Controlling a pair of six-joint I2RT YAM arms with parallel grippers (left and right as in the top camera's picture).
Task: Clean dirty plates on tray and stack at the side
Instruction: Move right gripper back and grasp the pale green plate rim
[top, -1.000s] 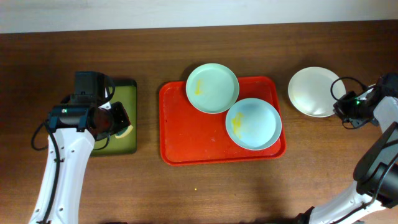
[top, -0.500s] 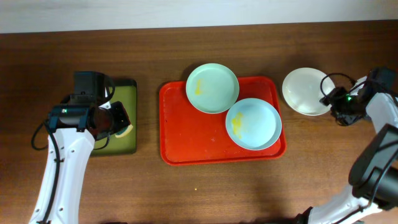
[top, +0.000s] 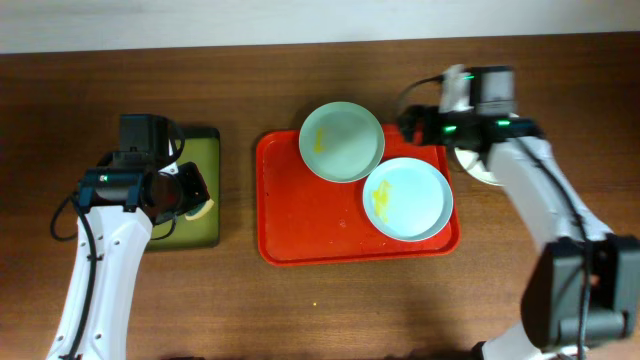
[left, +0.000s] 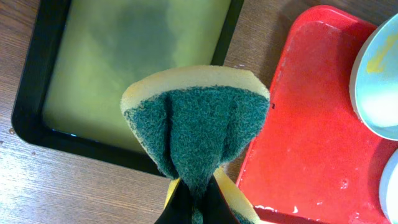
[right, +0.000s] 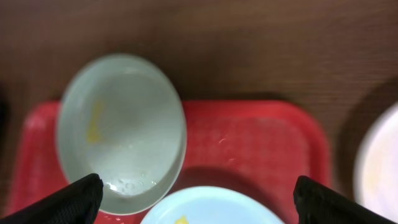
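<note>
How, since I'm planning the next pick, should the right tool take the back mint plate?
Probably pinch the plate's far rim, coming from behind the tray: it overhangs the tray's back edge there, while its near rim crowds the blue plate.

Shows red tray (top: 310, 220) mid-worktop (top: 300, 310), bearing two yellow-smeared mint plates (top: 341, 141) (top: 407, 199), one overhanging its far rim. Puts white plate (top: 467, 167) rightward, partly under right arm (top: 530, 180); left arm (top: 100, 260) with sponge (top: 205, 211) over olive tray (top: 205, 150) by left edge.
</note>
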